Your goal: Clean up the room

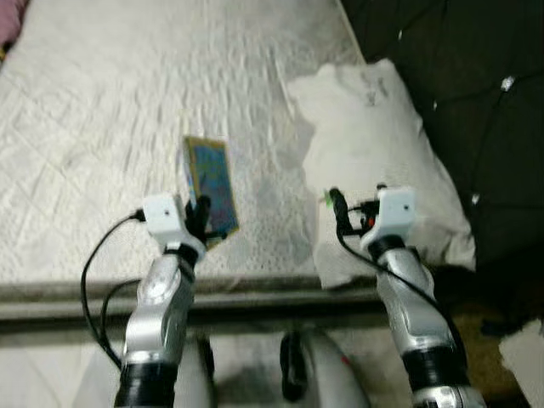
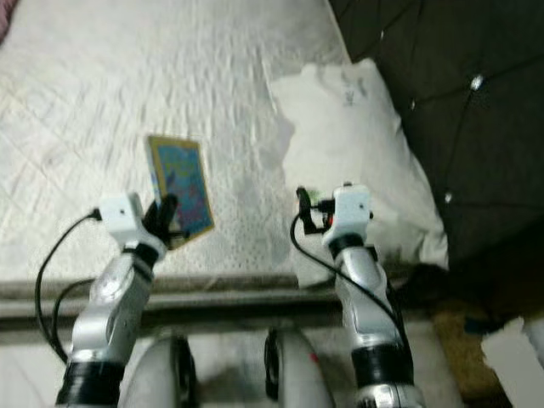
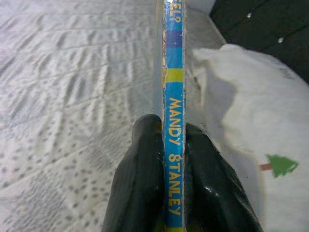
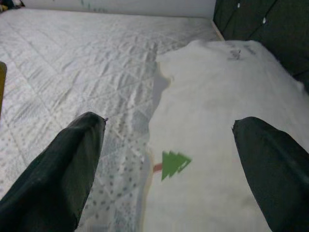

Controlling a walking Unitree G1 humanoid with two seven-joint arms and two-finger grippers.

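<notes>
A thin, hard-cornered children's book with a blue-green illustrated cover and yellow border (image 1: 210,189) is held upright above the near part of a bed covered by a white quilted spread stitched in diamond shapes (image 1: 102,127). The book is gripped by the left claw (image 1: 197,219), whose two glossy black fingers (image 3: 140,183) are pressed against the two covers, with the narrow blue spine, lettered in yellow "MANDY STANLEY", seen between them in the left wrist view. The spread is seen to be puckered and finely dotted near the bed's front edge. To the robot's right of the book, a soft, rumpled white pillow (image 1: 374,136) is laid on the bed beside a dark tufted headboard with small shiny buttons (image 1: 467,93); a small green tree motif (image 4: 174,164) is printed on the pillow's near part. The right claw (image 4: 169,159) is held just above that near part of the pillow, its fingers spread wide apart with nothing between them. A grey, flat bed-frame rail (image 1: 272,293) is seen running across below the mattress, with both silver arms reaching over it.
</notes>
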